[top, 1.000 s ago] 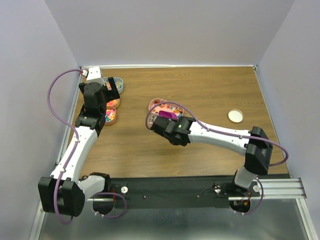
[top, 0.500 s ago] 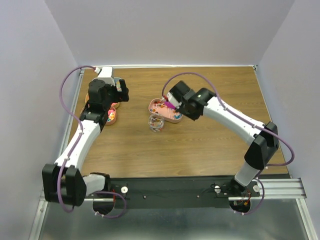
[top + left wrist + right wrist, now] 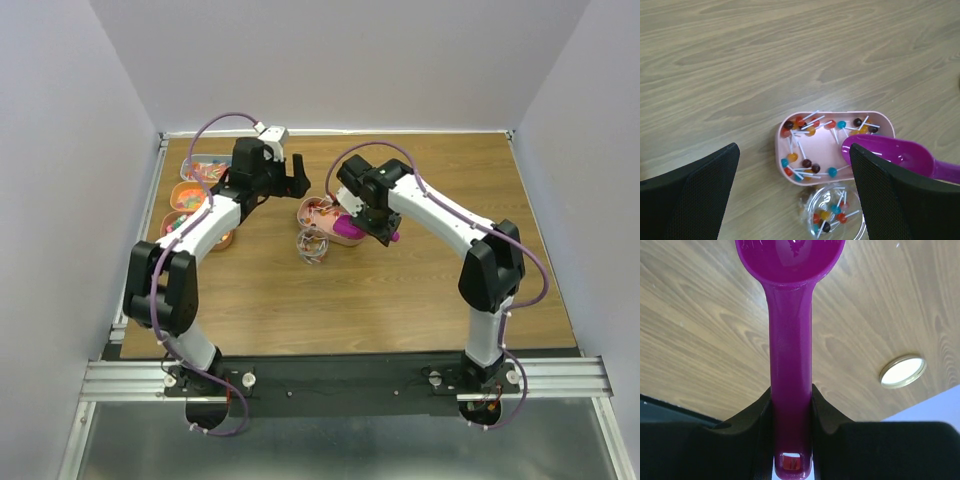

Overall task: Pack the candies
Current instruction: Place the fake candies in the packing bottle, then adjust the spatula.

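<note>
The candies in the left wrist view are small coloured ball lollipops on white sticks [image 3: 802, 162], lying in a pink tray [image 3: 830, 147]. Some more lie in a clear jar [image 3: 837, 212] just in front of it. In the top view the tray [image 3: 306, 209] and jar [image 3: 313, 246] sit mid-table. My right gripper [image 3: 378, 222] [image 3: 792, 410] is shut on the handle of the magenta scoop [image 3: 790, 315]. The scoop's bowl [image 3: 885, 150] is over the tray's right end. My left gripper [image 3: 291, 178] [image 3: 795, 200] is open wide and empty, above and just left of the tray.
Several tubs of mixed candies [image 3: 188, 192] stand at the far left edge, partly under the left arm. A round cream lid [image 3: 902, 371] lies on the wood to the right, hidden by the right arm in the top view. Walls close the table on three sides.
My left gripper has swung right from the tubs to beside the pink tray. My right arm has turned the scoop at the tray's right end.
</note>
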Controlling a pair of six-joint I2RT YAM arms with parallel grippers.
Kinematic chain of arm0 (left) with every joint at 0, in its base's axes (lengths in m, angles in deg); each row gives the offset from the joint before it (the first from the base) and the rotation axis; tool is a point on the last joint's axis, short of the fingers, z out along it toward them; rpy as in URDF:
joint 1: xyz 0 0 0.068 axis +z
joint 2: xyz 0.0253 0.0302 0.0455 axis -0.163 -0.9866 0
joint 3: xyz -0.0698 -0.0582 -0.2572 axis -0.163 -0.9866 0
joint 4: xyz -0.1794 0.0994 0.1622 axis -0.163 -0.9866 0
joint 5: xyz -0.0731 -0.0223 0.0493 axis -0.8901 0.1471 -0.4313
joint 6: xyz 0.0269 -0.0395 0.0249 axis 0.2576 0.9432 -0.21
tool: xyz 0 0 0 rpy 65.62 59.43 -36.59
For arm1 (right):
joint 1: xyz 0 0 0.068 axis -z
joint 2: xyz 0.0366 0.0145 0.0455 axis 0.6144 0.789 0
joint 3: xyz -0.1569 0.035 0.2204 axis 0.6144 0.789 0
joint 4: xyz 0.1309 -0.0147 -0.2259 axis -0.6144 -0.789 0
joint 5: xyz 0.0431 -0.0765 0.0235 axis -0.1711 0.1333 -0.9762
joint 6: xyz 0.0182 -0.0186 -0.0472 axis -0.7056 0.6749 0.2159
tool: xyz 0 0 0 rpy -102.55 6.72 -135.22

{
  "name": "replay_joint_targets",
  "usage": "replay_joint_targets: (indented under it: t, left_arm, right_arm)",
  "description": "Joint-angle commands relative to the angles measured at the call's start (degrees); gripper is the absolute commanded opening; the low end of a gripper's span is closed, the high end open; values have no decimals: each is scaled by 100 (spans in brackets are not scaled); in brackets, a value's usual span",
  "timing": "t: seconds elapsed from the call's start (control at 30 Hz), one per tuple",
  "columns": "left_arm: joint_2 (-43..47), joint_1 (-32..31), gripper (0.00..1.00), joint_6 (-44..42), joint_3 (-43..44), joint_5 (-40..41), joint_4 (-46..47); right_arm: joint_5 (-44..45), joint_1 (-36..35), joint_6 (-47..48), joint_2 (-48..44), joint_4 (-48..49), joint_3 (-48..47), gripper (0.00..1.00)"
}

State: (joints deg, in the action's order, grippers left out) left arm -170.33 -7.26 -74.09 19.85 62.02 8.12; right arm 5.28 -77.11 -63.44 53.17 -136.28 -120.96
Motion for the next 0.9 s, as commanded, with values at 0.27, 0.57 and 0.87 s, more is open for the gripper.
replay_joint_targets:
  t: [0.27, 0.57, 0.87]
  left_arm:
    - [-1232, -172, 98, 342, 696, -507, -88]
    - [-1654, -304, 98, 518, 794, -823, 96]
    - [-1874, -331, 98, 817, 697, -982, 219]
  right_arm:
    - [160, 158, -119, 324, -524, -346, 1]
    - [205, 202, -312, 1018, -797, -856, 1]
    - [249, 202, -260, 1318, -806, -1383, 1]
